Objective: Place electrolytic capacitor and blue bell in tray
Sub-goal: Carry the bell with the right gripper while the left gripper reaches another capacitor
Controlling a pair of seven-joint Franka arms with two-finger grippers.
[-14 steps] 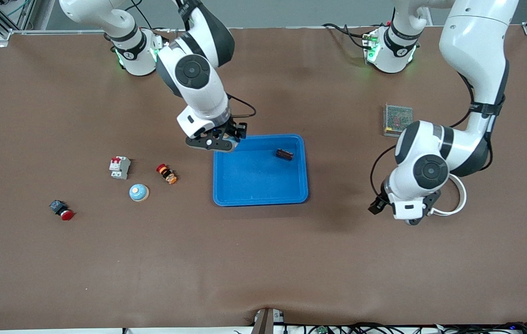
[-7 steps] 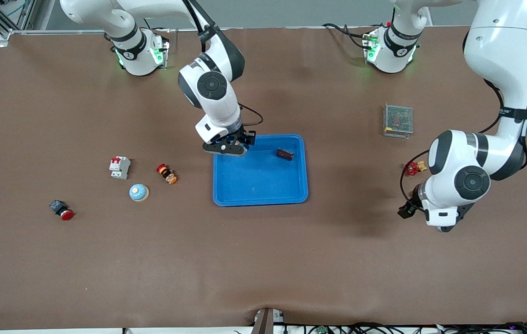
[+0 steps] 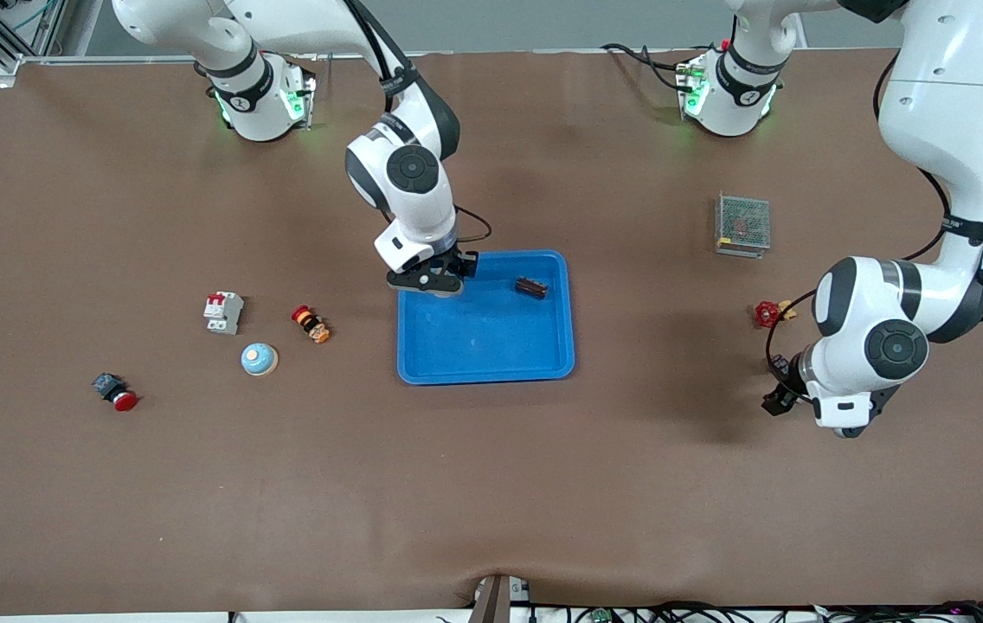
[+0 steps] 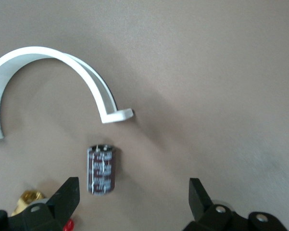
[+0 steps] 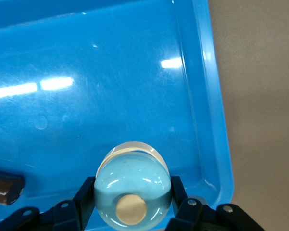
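Note:
My right gripper (image 3: 433,284) hangs over the corner of the bright-blue tray (image 3: 485,376) nearest the right arm's base. It is shut on a pale blue bell (image 5: 132,179) with a tan button, just above the tray floor (image 5: 134,72). A dark brown cylinder (image 3: 531,288) lies in the tray. My left gripper (image 3: 781,400) is low over the table toward the left arm's end, fingers open. The electrolytic capacitor (image 4: 102,169), dark with pale print, lies on the table just ahead of the open jaws (image 4: 132,192), close to one finger. In the front view it is partly hidden.
A second blue bell (image 3: 259,359), a white breaker (image 3: 222,311), an orange-red part (image 3: 311,324) and a red push button (image 3: 115,392) lie toward the right arm's end. A grey mesh box (image 3: 742,223), a red valve handle (image 3: 767,313) and a white curved strip (image 4: 53,57) are near the left arm.
The right gripper carried the bell toward the tray and came lower over its corner. The left arm swung toward its end of the table, uncovering the red valve handle.

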